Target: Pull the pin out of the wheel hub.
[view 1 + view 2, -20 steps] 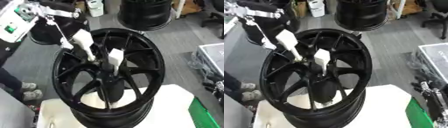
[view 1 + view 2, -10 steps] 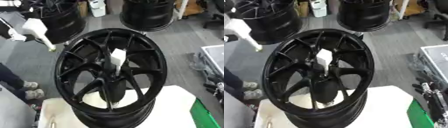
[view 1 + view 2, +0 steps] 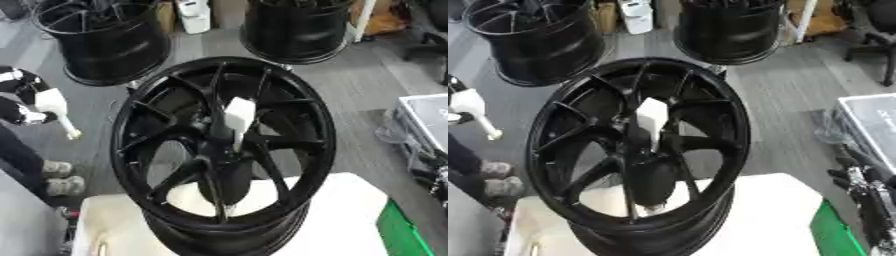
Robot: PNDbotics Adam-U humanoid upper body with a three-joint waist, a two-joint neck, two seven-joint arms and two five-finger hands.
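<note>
Wheel hub (image 3: 223, 150) sits black, tilted, on the white bench (image 3: 350, 220), centre of view. One white pin (image 3: 238, 120) stands in the hub centre, wide end up and narrow end down in the bore.

Left hand (image 3: 35, 102) is at the left edge, well apart from the hub and out past its rim. It holds a second white pin (image 3: 57, 112), tip pointing down toward the floor; fingers look wrapped on its upper end, though they are partly cut off by the frame edge. In the right eye view only the pin and a bit of the hand show at the left edge.

Versus 1 s ago: both white pins were then at the hub centre with the left hand on the left one. Half a second ago that pin was already clear of the rim at upper left. Now it is lower and further left, and the other pin is unmoved in the hub. The camera has also shifted, so the hub sits a little differently in frame.

Right hand (image 3: 868, 200): dark fingers at the lower right edge; can't tell open or closed.

Two more black wheels (image 3: 105, 40) on the floor at the far side.
</note>
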